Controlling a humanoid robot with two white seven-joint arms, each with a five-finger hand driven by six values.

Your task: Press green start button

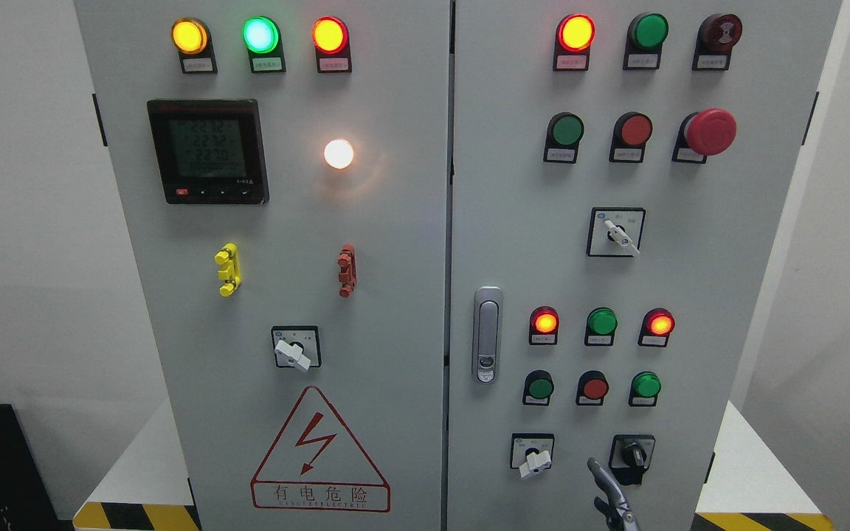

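Red mushroom button (710, 132) juts beside flat red button (566, 130).

Grey metallic hand (612, 495), slim jointed fingers

Red mushroom button (710, 131) upper right; digital meter (208, 151) upper left; warning triangle (319, 453) below.

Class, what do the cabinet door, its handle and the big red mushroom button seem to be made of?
Cabinet door: likely painted sheet metal, matt grey, evenly flat. Handle: looks like polished metal, showing bright reflections. Mushroom button: probably moulded plastic, smooth red with a soft sheen.
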